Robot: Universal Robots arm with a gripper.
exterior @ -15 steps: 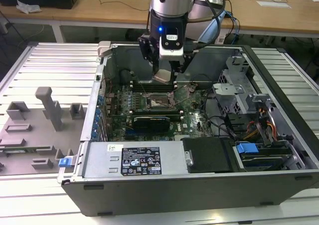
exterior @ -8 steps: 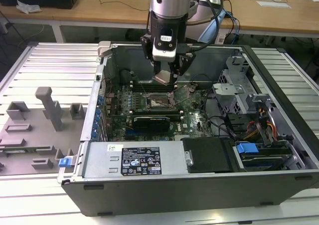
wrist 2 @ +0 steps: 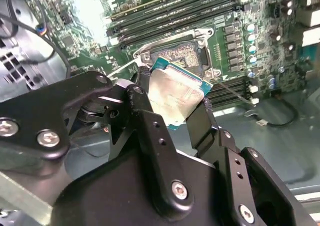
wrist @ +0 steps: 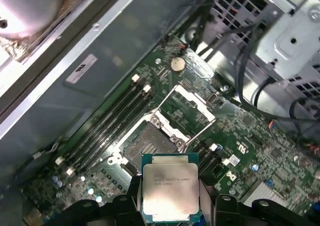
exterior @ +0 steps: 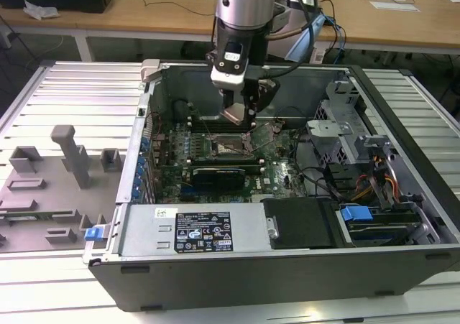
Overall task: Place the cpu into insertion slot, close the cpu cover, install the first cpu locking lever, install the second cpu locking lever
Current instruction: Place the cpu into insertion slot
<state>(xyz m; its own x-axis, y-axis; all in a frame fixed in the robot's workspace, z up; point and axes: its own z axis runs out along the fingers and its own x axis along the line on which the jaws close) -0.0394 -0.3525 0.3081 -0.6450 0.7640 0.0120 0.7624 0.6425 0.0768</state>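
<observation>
Exterior view, claw: the claw (exterior: 239,116) hangs inside the open computer case (exterior: 402,216), closed on the cpu (exterior: 236,113), above the insertion slot (exterior: 231,146) and apart from it.
Exterior view, case: it lies on its side on the ribbed tabletop (exterior: 72,94).
Second wrist view, grip: black fingers (wrist 2: 142,113) pinch the cpu (wrist 2: 176,93) by two opposite edges, its pale metal top showing.
Second wrist view, slot: the insertion slot (wrist 2: 175,53) lies beyond the chip, nothing seated in it.
First wrist view, cpu: the cpu (wrist: 169,193) sits flat between the claw's tips; the insertion slot (wrist: 147,147) shows a bare dark pin field.
First wrist view, cover: the cpu cover (wrist: 192,104) is swung open beside the slot.
Handling: probably light, stiff and smooth-edged, so apt to slip. The edge hold suits it, sparing its underside and the fragile pins.
</observation>
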